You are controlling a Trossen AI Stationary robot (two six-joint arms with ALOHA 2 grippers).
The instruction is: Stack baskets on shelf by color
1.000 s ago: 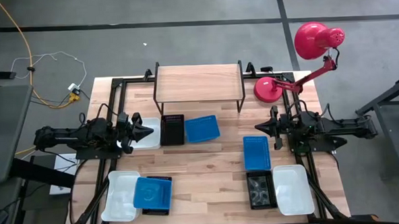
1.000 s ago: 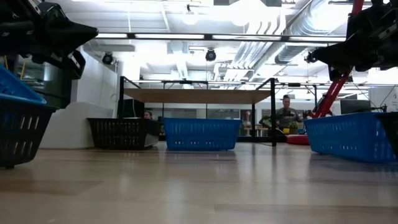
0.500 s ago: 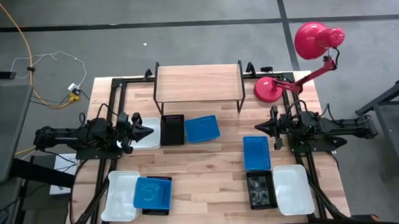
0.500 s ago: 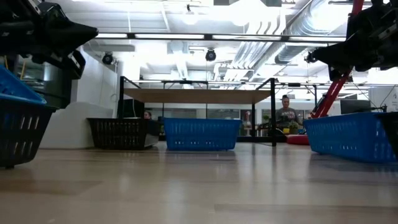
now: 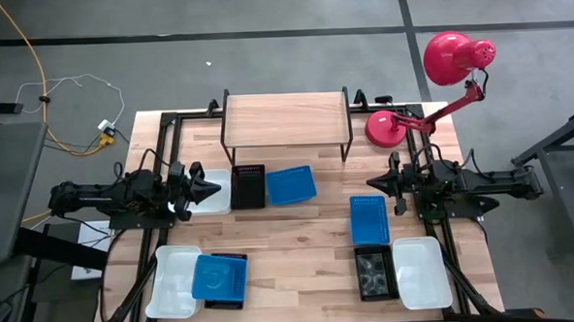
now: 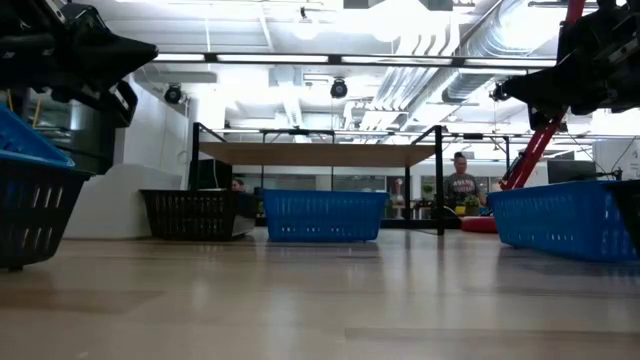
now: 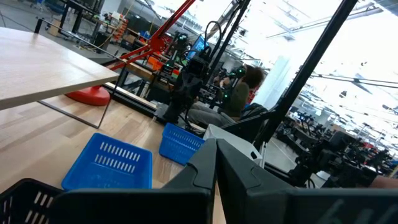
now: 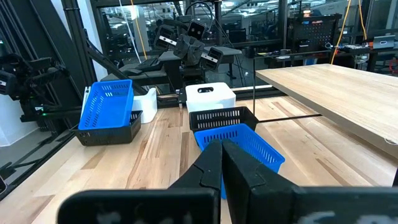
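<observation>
Left gripper (image 5: 209, 189): fingers together, empty, apparently above white basket (image 5: 214, 201). Right gripper (image 5: 377, 182): likewise together, empty, but above bare table. Advice: open wide, descend squarely over rim.

Left white basket (image 5: 209, 196) partly hidden under left gripper (image 5: 214, 189).

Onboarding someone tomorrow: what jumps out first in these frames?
Probably the bright red desk lamp at the table's far right corner, then the small wooden-topped shelf with thin dark metal legs standing bare at the far edge. Small plastic baskets in blue, black and white lie scattered in front of it, while the left gripper and right gripper hang shut at the sides, holding nothing.
</observation>
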